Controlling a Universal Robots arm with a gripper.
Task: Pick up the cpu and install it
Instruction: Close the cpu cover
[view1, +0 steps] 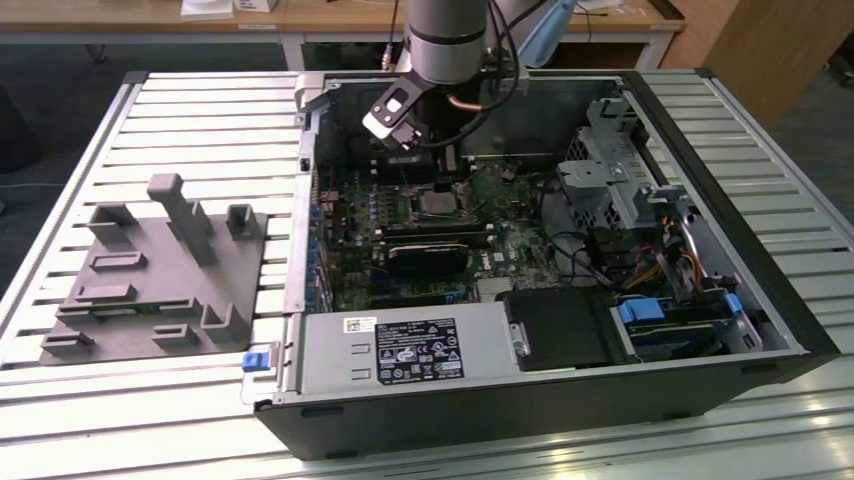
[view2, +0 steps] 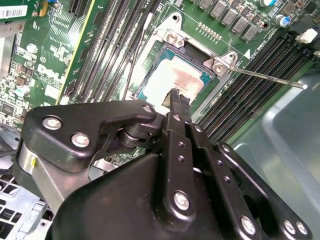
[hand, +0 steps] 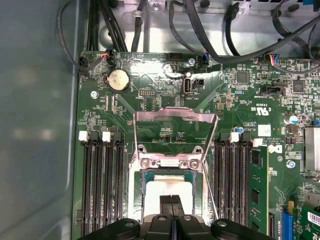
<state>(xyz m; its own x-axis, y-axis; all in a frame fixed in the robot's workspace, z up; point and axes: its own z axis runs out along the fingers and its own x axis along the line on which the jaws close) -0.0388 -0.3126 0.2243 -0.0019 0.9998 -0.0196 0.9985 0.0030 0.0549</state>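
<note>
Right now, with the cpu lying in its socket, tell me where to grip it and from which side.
Take the cpu by two opposite edges of its thin rim, coming straight down from above. It lies flat, sunk within the socket frame, so a sideways approach is likely blocked. The end effector hangs shut over its top.

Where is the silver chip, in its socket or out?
In. The cpu lies flat inside the socket on the green board, its metal cover flipped open, with the gripper right over it.
</note>
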